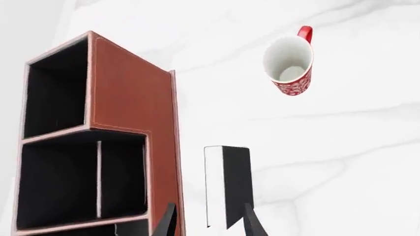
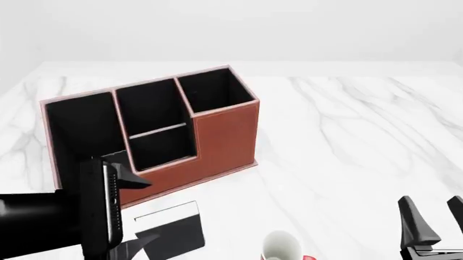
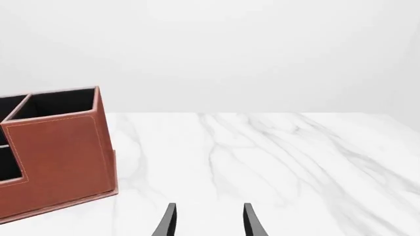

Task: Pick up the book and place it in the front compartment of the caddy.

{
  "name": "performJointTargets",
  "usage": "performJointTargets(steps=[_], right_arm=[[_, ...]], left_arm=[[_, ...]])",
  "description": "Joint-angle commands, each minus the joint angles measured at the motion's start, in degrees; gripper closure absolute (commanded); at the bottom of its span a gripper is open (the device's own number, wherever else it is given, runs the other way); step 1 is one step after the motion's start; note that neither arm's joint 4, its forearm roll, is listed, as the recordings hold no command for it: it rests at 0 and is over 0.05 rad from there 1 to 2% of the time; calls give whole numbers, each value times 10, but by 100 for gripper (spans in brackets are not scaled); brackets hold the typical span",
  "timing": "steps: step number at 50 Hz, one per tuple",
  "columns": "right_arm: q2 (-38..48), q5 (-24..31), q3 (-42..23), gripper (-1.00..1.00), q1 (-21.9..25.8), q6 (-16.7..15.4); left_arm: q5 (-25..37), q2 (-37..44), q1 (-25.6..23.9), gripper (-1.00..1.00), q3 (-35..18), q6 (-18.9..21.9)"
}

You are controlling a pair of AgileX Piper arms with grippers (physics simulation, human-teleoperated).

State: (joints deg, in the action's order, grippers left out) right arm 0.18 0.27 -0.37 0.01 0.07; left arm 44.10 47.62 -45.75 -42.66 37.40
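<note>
The black book with a white strip lies flat on the table just in front of the caddy. In the left wrist view the book sits right ahead of and between my open left fingers. My left gripper is open above the book's near end, not touching it. The front compartment is the narrow middle cell in front of the low divider. My right gripper is open and empty at the near right. The caddy shows in both wrist views.
A white-and-red mug stands on the table to the right of the book, near the front edge. The caddy's large cell is at its left end, partly behind my left arm. Bare marble table lies to the caddy's right.
</note>
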Motion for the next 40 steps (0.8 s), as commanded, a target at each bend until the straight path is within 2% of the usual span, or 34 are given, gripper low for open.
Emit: performJointTargets(steps=[1, 26, 40], right_arm=[[0, -1, 1, -100, 0, 0], [0, -1, 1, -100, 0, 0], [0, -1, 1, -100, 0, 0]], left_arm=[[-19, 31, 25, -100, 14, -24], [-49, 73, 51, -100, 23, -9], [-90, 95, 36, -100, 45, -28]])
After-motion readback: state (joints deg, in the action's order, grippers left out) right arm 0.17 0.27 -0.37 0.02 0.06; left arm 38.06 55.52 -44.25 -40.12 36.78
